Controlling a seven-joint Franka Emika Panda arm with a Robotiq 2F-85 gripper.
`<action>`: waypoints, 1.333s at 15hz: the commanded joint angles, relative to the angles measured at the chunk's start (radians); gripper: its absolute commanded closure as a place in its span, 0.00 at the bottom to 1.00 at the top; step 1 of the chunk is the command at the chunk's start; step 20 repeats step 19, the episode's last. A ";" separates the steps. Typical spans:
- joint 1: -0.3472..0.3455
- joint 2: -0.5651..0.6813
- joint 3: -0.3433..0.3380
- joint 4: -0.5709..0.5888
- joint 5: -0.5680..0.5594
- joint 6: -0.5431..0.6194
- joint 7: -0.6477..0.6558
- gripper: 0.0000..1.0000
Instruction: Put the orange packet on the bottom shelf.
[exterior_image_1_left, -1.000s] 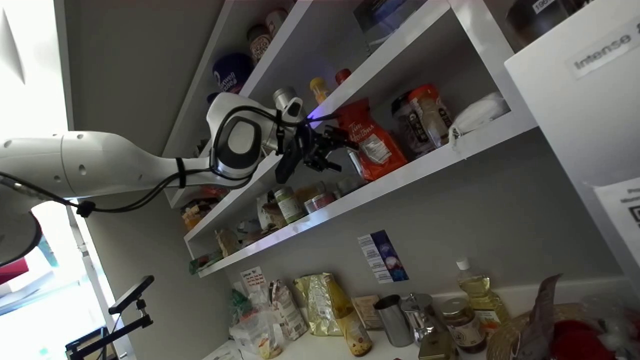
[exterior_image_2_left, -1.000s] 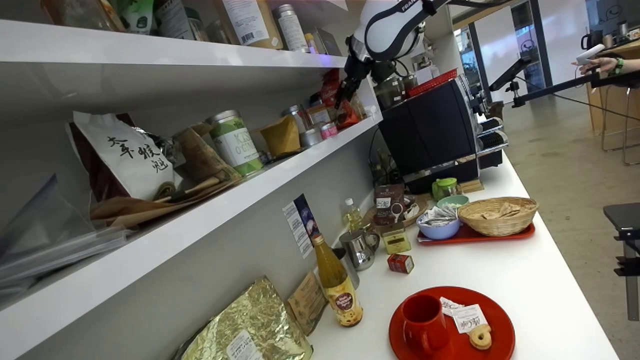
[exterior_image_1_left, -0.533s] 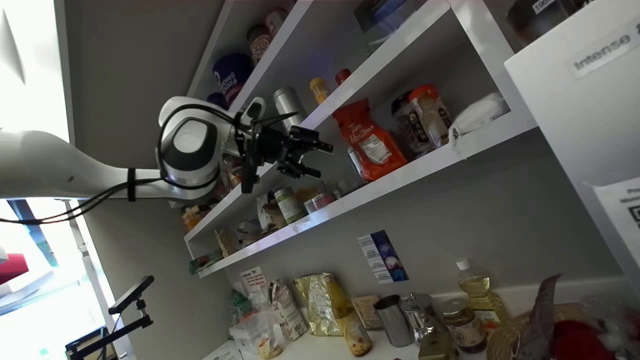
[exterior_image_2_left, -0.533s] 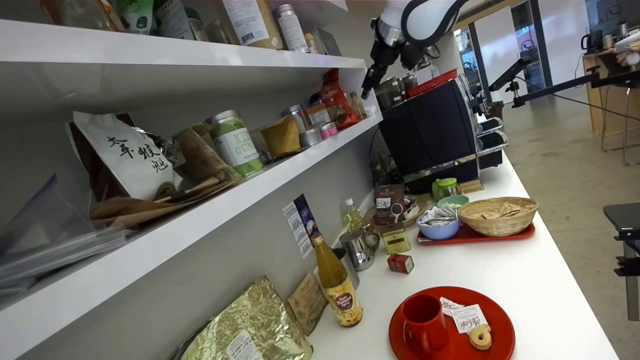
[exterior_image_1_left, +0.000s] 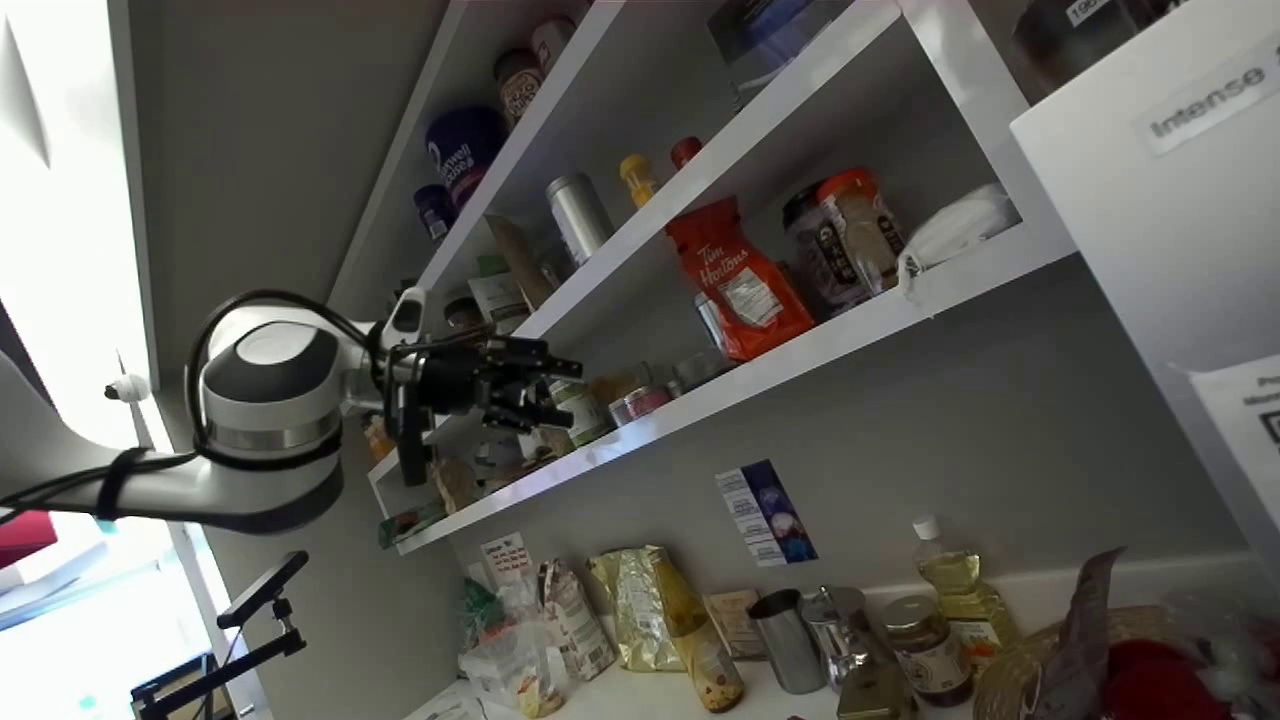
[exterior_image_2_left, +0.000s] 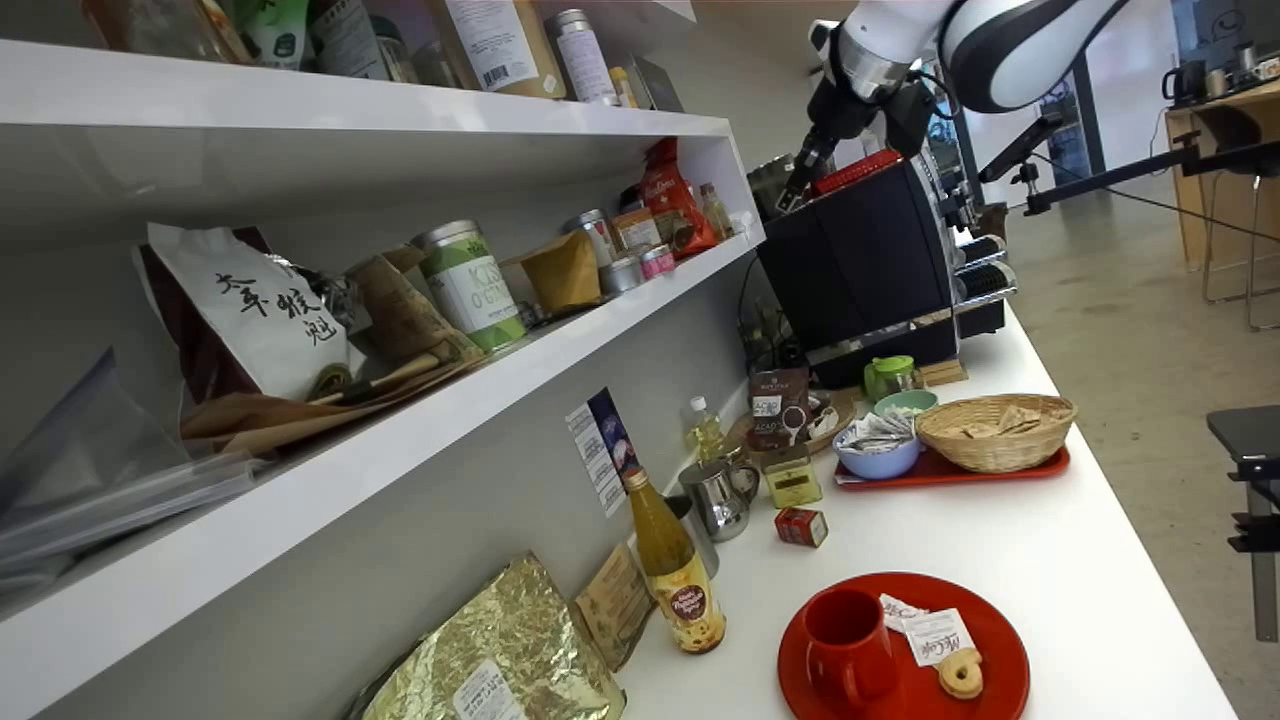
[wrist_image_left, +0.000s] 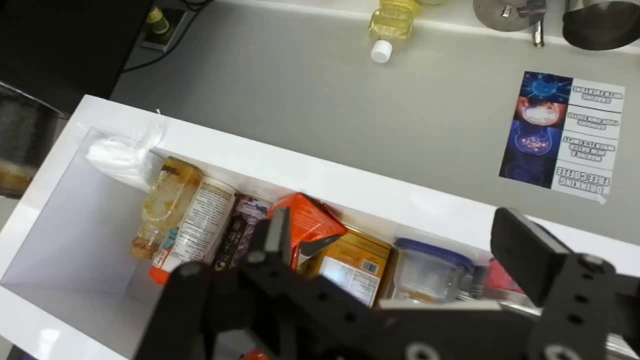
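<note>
The orange packet (exterior_image_1_left: 745, 285) is a red-orange bag with pale markings. It stands leaning on the bottom shelf (exterior_image_1_left: 760, 375), among jars near the shelf's end wall. The packet (exterior_image_2_left: 675, 200) and shelf (exterior_image_2_left: 480, 425) also show in an exterior view. In the wrist view the packet (wrist_image_left: 310, 217) is partly hidden behind a finger, beside the white shelf edge (wrist_image_left: 380, 185). My gripper (exterior_image_1_left: 572, 394) is open and empty, out in front of the shelves and apart from the packet. It also shows in an exterior view (exterior_image_2_left: 790, 200) and in the wrist view (wrist_image_left: 392, 220), fingers wide apart.
Jars (exterior_image_1_left: 850, 240) and a white bag (exterior_image_1_left: 960, 230) stand on one side of the packet. A yellow box (wrist_image_left: 355, 262) and a blue-lidded tub (wrist_image_left: 430, 272) stand on its other side. A black machine (exterior_image_2_left: 860, 260) stands on the counter near the shelf end.
My gripper has drawn back from beside the packet, away from the shelf and lower. The packet stays in the same place on the shelf.
</note>
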 joint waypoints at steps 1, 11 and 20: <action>-0.158 -0.195 0.145 -0.201 -0.282 0.083 0.266 0.00; -0.208 -0.513 0.274 -0.527 -0.587 0.154 0.678 0.00; -0.202 -0.555 0.275 -0.549 -0.588 0.154 0.690 0.00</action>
